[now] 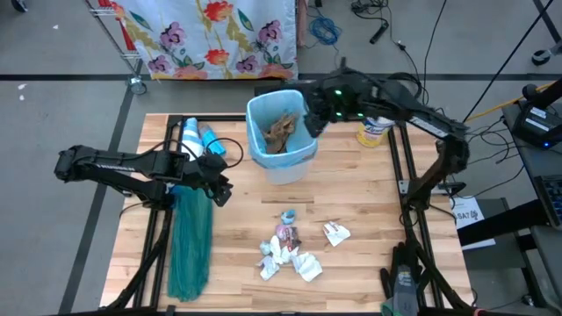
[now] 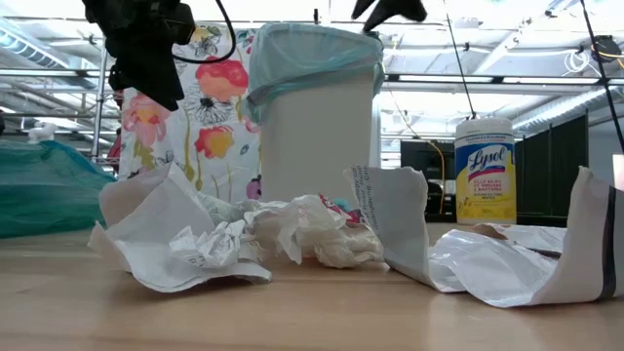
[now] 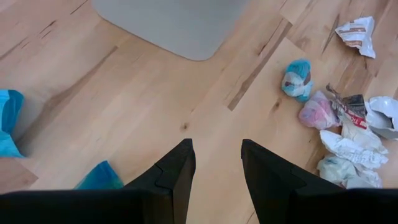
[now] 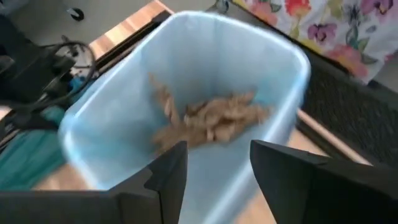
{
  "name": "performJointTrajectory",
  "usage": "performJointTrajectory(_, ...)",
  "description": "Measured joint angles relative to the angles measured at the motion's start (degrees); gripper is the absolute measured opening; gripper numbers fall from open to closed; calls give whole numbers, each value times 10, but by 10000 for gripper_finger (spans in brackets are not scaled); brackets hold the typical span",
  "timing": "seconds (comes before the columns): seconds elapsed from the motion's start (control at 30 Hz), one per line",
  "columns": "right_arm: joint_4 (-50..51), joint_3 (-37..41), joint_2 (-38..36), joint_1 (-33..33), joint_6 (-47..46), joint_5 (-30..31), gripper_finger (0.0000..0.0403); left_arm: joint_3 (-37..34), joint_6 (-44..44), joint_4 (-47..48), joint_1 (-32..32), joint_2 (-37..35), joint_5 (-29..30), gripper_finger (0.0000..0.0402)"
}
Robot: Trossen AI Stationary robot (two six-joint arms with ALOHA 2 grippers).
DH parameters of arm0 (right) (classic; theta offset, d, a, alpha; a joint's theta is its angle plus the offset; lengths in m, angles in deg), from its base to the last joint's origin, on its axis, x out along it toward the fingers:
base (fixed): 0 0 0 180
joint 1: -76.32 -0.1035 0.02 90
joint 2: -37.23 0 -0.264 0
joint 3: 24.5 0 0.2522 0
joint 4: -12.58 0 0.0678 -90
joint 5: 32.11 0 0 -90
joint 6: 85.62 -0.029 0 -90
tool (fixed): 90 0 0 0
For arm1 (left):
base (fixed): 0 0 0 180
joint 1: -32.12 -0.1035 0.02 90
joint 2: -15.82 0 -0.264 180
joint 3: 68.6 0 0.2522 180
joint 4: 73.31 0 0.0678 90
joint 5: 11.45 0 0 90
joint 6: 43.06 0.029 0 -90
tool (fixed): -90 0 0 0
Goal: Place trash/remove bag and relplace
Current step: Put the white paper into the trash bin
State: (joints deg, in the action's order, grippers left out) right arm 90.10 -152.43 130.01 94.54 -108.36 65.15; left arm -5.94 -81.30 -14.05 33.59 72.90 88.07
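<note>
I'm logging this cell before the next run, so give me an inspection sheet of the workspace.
Surface: wooden table, no spills seen.
Job's things: bin lined with pale blue bag, brown paper inside; paper scraps loose on table.
Clutter: wipes canister, teal bag.
Grippers: right gripper open above bin; left gripper open, empty, above the table's left side.
Cables: black cable on table.
Surroundings: floral cloth behind.

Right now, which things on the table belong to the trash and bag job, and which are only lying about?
Belong to the job:
- crumpled brown paper inside the bin
- pale blue plastic liner in the small white bin
- white paper scraps and small pink and blue bits on the wooden table
- right tool, open over the bin

Lying about:
- yellow Lysol wipes canister
- dark teal-green bag
</note>
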Motion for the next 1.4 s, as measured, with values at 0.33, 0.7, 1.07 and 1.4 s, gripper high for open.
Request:
performJointTrajectory(0.33,171,0,-69,-126,-127,86,162,0,-4,-3,0,0,2,137)
performJointTrajectory(0.7,262,121,-79,-321,-384,133,162,0,1,-21,0,0,5,137)
performJointTrajectory(1.07,39,438,-111,-422,-531,28,162,0,16,-21,0,0,6,137)
performJointTrajectory(1.4,-181,616,-91,-435,-500,-26,162,0,11,-21,0,0,-1,137)
